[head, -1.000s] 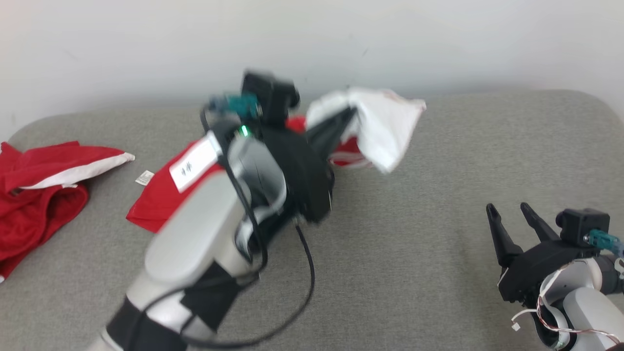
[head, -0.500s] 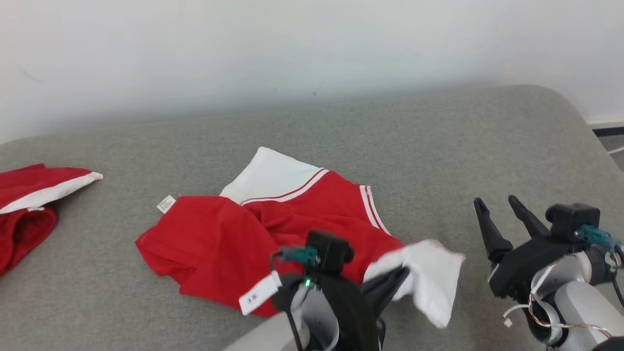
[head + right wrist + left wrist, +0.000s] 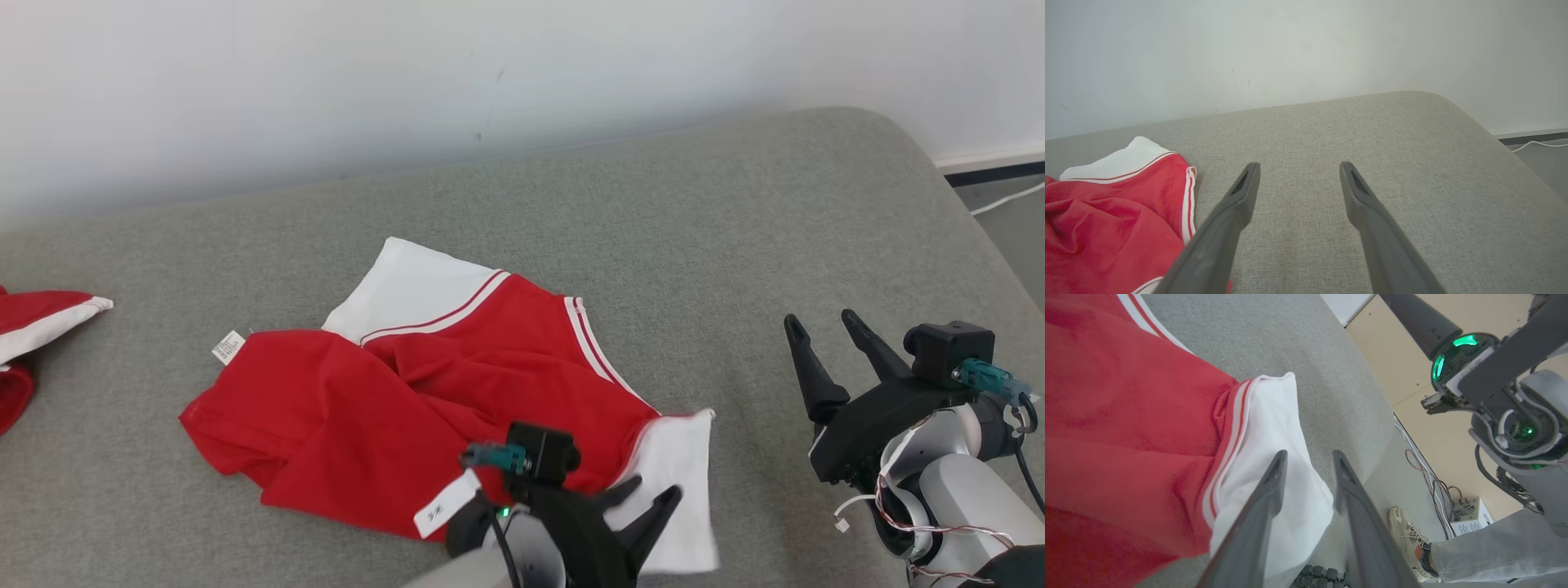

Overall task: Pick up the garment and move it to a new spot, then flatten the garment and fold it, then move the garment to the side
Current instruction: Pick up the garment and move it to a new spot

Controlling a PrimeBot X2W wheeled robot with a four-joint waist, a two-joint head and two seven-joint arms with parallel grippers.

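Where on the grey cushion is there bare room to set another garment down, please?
Free: the far strip between wall and red garment, and the stretch between that garment and the right fingers. Crowded: near middle, around the left fingers.

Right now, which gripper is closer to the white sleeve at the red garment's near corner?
Left. The left gripper hovers right over the white sleeve, fingers apart. The right gripper sits off to the sleeve's right, above bare cushion.
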